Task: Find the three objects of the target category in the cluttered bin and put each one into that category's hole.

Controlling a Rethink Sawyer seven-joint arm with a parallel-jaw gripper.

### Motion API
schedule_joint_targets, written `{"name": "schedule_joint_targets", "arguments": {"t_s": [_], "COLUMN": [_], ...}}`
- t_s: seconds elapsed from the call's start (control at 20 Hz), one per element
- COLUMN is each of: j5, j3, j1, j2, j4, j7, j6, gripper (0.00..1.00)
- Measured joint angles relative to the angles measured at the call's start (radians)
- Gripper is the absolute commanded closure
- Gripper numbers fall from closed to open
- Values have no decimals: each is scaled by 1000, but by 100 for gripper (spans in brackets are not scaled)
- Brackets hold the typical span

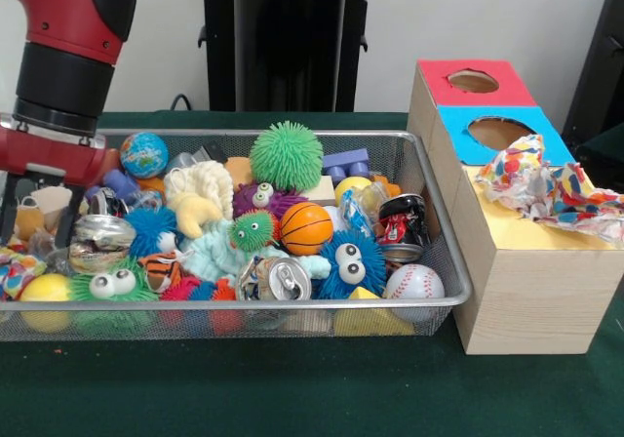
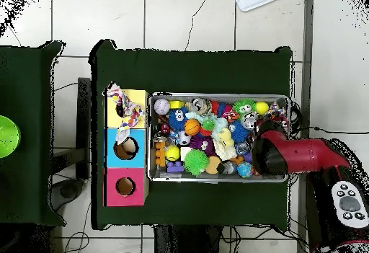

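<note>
Red and black arm (image 1: 60,57) is down over the left end of the wide silver wire-mesh bin (image 1: 444,261) in the front view; in the overhead view the same arm (image 2: 288,155) covers the bin's (image 2: 216,180) right end. Gripper (image 1: 39,208) sits low among the toys at that end, two dark fingers (image 1: 66,220) visible and set apart, with nothing between them that I can make out. Can't tell what it touches below, the clutter hides the tips. Polka-dot white cloths (image 1: 546,188) are bunched in a crumpled heap on top of the pale wooden box (image 1: 531,296), on the yellow-painted section (image 1: 531,230) nearest the camera, covering the hole there; some cloth spills over the box's right edge. Overhead view shows the same heap (image 2: 127,109) on the yellow end of the box (image 2: 127,148). How many cloths are in the heap I can't tell. Blue-surround hole (image 1: 499,132) and red-surround hole (image 1: 473,81) are both open and uncovered. Bin is packed: green spiky rubber ball (image 1: 286,156), orange basketball toy (image 1: 306,227), white baseball (image 1: 414,283), small globe ball (image 1: 144,154), crushed silver drink can (image 1: 283,279), blue fuzzy toy with googly eyes (image 1: 349,261). Box stands just beside the bin's right end, on the dark green table cover (image 1: 292,388).
</note>
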Motion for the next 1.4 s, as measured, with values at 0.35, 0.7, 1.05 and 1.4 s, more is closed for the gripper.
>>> {"name": "schedule_joint_targets", "arguments": {"t_s": [0.35,0.7,1.05,1.4], "j5": [-23,-45,-48,-48], "j3": [5,38,65,69], "j1": [-1,-14,-34,-41], "j2": [10,25,54,87], "j4": [-37,-60,-86,-94], "j7": [0,0,0,0], "j6": [-17,-17,-17,-17], "gripper": [0,0,0,0]}}
